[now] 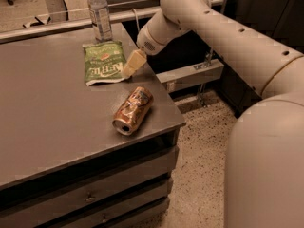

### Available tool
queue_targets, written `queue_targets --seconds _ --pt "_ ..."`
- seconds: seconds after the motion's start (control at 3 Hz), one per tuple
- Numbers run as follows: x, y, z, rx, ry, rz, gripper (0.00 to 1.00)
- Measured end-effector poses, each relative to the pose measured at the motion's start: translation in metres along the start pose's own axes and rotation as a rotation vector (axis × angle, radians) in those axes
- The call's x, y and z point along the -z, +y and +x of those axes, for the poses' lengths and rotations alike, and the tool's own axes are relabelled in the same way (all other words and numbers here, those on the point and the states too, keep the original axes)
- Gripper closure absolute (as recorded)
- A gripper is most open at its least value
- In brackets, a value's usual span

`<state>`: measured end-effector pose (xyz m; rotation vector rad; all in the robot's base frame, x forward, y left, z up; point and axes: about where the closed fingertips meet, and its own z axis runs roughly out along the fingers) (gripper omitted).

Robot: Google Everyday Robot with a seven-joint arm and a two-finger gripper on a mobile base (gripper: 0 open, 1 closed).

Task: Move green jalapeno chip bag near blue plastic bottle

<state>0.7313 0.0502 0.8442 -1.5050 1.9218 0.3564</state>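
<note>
The green jalapeno chip bag (104, 62) lies flat on the grey table (42, 108) near its back right corner, white lettering up. The blue plastic bottle (99, 14) stands upright just behind the bag, a short gap from its far edge. My gripper (131, 64) hangs at the bag's right edge, its cream fingertip low over the table, touching or almost touching the bag. The arm comes in from the right.
A copper-coloured drink can (133, 110) lies on its side in front of the bag, near the table's right edge. Drawers sit below the table top. A rail (61, 25) runs behind the table. Speckled floor lies to the right.
</note>
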Motion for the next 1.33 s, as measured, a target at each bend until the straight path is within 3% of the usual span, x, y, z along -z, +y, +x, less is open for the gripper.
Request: queue_targets --seconds 0.67,1.0,1.33 --pt "0.047 -0.020 0.015 -0.043 -0.058 0.045 0.00" --pt "0.079 -0.035 0.023 -0.083 -0.149 0.072 0.00" --pt "0.085 -0.037 0.026 -0.094 -0.160 0.076 0.00"
